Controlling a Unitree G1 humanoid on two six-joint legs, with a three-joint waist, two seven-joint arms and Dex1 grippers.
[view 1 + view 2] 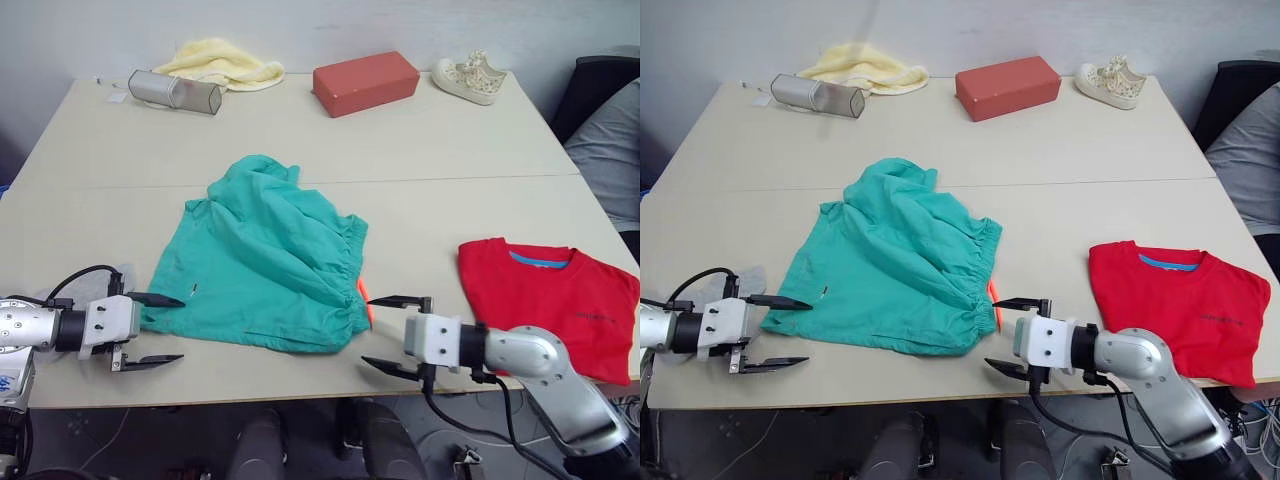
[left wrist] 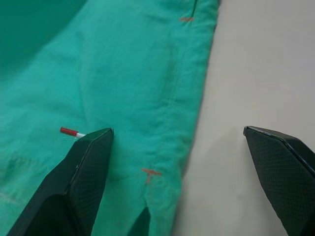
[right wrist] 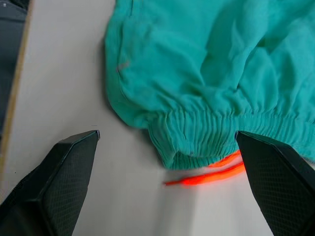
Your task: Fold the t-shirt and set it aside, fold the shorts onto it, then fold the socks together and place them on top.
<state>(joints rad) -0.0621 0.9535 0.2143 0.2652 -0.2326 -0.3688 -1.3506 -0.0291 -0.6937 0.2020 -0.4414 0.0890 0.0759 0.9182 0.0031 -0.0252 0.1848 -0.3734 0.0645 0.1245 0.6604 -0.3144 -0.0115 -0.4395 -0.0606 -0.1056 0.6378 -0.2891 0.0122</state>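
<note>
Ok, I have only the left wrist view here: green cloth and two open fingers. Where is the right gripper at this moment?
Observer: The right gripper is open at the waistband corner of the shorts, just next to the orange drawstring.
Operator: And is the t-shirt folded already?
Observer: Yes, the t-shirt lies folded near the right edge of the table, apart from the shorts.
Operator: Can you see the socks?
Observer: Something light grey, likely the socks, lies beside the left gripper, partly hidden by it.
</note>
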